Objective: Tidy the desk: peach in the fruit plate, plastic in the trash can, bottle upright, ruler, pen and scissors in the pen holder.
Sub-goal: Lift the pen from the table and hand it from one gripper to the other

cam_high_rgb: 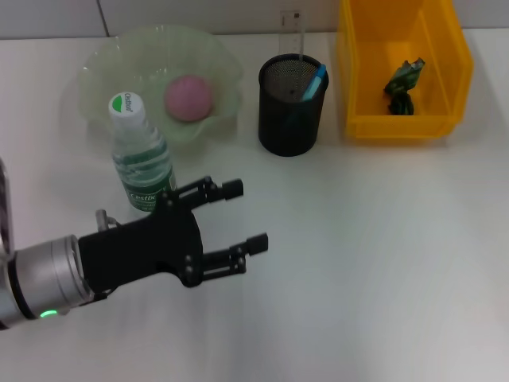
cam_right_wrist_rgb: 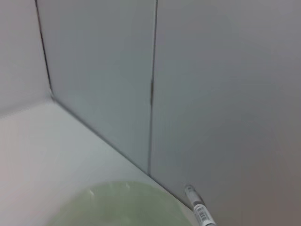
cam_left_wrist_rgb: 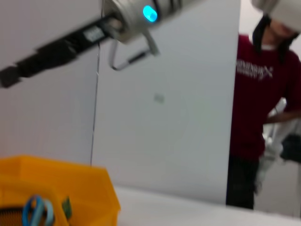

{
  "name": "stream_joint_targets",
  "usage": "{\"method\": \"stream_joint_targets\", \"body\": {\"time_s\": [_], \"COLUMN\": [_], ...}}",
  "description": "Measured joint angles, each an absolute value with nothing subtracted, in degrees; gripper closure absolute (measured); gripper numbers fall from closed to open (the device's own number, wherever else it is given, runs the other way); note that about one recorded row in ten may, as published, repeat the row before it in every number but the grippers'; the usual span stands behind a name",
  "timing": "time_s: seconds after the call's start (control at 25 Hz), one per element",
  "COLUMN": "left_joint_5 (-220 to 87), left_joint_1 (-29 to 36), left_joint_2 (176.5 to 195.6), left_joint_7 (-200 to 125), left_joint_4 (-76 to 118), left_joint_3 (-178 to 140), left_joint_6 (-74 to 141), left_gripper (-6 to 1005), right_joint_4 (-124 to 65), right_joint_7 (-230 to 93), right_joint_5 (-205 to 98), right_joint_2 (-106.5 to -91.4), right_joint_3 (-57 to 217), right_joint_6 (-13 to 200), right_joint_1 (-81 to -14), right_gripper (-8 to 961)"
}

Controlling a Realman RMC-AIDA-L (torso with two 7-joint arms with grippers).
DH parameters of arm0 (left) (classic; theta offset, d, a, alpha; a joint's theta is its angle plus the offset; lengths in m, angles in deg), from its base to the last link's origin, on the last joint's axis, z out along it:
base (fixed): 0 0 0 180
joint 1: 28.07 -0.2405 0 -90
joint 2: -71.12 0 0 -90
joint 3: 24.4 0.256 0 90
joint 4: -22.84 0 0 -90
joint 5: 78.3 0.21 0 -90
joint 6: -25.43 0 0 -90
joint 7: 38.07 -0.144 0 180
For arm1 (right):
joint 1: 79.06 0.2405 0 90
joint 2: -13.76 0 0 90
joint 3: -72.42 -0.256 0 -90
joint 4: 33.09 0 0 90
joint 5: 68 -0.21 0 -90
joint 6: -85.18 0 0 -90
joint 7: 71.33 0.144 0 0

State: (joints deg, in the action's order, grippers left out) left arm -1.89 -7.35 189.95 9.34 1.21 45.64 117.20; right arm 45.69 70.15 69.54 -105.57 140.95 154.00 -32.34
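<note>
Left pincer (cam_high_rgb: pixel 242 216) wide open, empty, beside upright bottle (cam_high_rgb: pixel 141 156).

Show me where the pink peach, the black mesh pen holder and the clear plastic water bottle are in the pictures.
Pink peach (cam_high_rgb: pixel 188 98), head view: middle of the fruit.
Black mesh pen holder (cam_high_rgb: pixel 292 119), head view: front wall of the cup.
Clear plastic water bottle (cam_high_rgb: pixel 141 165), head view: its green label.

A pink peach (cam_high_rgb: pixel 188 97) lies in the green plate (cam_high_rgb: pixel 103 68) far left, the bottle (cam_high_rgb: pixel 140 155) upright just nearer, ruler (cam_high_rgb: pixel 301 36) and pen (cam_high_rgb: pixel 315 82) in the black holder (cam_high_rgb: pixel 291 119), green plastic (cam_high_rgb: pixel 403 86) in the yellow bin (cam_high_rgb: pixel 362 95) far right.
</note>
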Motion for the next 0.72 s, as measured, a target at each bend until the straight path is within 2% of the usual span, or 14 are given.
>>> {"method": "stream_joint_targets", "body": {"time_s": [0.12, 0.36, 0.72], "left_joint_5": [-4.68, -5.51, -4.87], "left_joint_1": [-6.88, -6.14, -6.06], "left_joint_2": [189.83, 189.51, 188.33], "left_joint_7": [12.08, 18.29, 29.38], "left_joint_4": [0.94, -1.37, -11.13], "left_joint_3": [45.64, 45.48, 44.68], "left_joint_6": [119.9, 120.31, 120.03], "left_gripper": [201, 202, 202], "right_joint_4": [53.38, 60.49, 62.58], "right_joint_7": [67.77, 64.24, 57.15], "right_joint_5": [61.16, 51.7, 34.13], "right_joint_2": [-105.52, -105.79, -105.64], "right_joint_3": [140.42, 136.9, 118.68], "right_joint_6": [154.85, 159.36, 180.19], "right_joint_1": [-40.04, -47.74, -55.91], "right_gripper": [837, 837, 837]}}
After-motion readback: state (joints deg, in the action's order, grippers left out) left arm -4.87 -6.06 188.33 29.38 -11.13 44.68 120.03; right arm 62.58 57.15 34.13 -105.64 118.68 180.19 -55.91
